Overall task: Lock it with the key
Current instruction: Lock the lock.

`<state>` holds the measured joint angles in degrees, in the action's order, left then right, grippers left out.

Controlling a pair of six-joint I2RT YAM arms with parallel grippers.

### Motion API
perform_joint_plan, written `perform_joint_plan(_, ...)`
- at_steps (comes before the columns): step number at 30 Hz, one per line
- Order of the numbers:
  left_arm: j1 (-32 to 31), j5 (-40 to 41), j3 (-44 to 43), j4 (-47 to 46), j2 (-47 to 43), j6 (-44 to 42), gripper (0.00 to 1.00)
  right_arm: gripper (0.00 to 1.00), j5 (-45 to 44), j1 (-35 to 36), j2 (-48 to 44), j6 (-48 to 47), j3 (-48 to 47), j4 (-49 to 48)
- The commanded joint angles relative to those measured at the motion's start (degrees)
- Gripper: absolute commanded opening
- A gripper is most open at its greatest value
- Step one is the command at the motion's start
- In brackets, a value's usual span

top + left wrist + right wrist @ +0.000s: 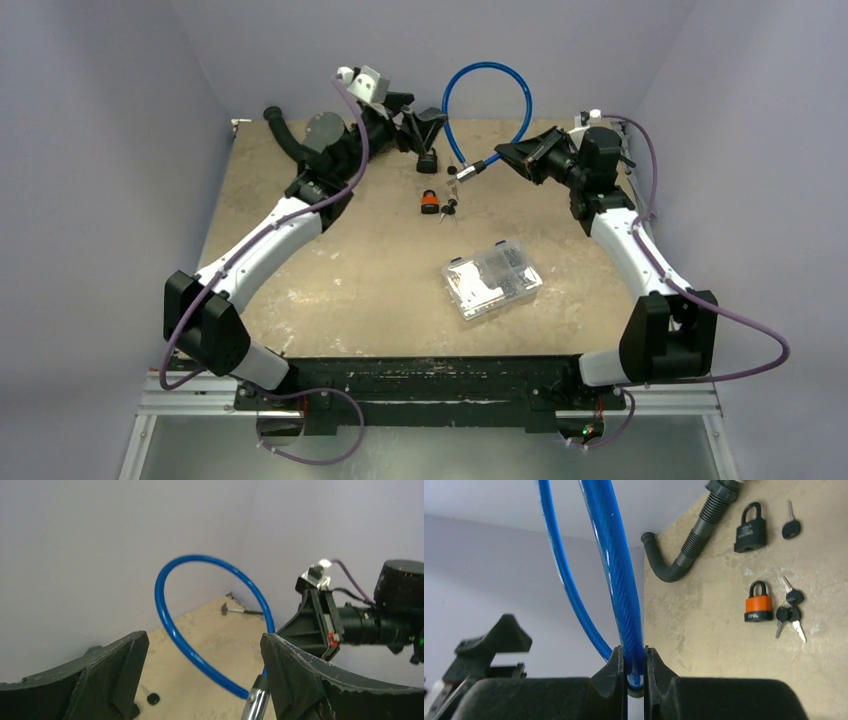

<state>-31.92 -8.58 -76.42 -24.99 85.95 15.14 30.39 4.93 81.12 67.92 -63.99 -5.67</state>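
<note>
Stretching both arms forward and inward, holding left gripper (204, 677) with jaws wide apart, pinching right gripper (634, 677) nearly closed.

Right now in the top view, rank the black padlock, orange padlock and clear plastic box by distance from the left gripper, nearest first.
1. black padlock: right by the left gripper, on its near-edge side.
2. orange padlock: beyond the black one, toward mid-table.
3. clear plastic box: farthest, toward the arm bases and off to the right.
</note>
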Motion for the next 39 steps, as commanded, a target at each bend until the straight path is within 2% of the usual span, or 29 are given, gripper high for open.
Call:
perform_joint_plan(1,5.23,-22.63,-4.85,10.05,-1.69,-2.54,0.94,0.00,4.07,0.13,-3.85,-4.81,0.69,-12.01)
perform_joint_plan(5,6.70,-31.92,-7.92,20.43,-1.18,-6.24,0.95,0.00,5.86,0.12,-3.49,-4.73,0.33,-14.58)
perform_joint_plan(11,7.15,-36.32,-4.44,27.45,-2.17,-11.98,0.91,0.00,8.72,0.14,-2.81,-4.03,-0.26,-16.82)
perform_joint_plan(15,7.22,-40.66,-0.98,22.44,-1.85,-11.13,0.86,0.00,10.73,0.10,-3.05,-4.31,0.06,-17.78)
perform_joint_plan(21,7.22,-41.11,2.50,16.37,-1.07,-8.10,0.70,0.00,11.55,0.09,-4.10,-5.15,0.62,-17.94)
perform_joint_plan(25,7.14,-40.64,3.44,14.22,-0.33,-6.14,0.68,0.00,11.45,0.11,-4.48,-5.17,0.70,-17.62)
perform_joint_plan(34,6.31,-42.17,4.02,10.19,3.17,-0.35,0.53,0.00,11.42,0.17,-4.22,-4.33,0.22,-17.88)
perform_joint_plan(39,5.72,-42.20,4.85,8.06,4.05,1.82,0.51,0.00,11.60,0.19,-4.22,-4.03,0.02,-18.15)
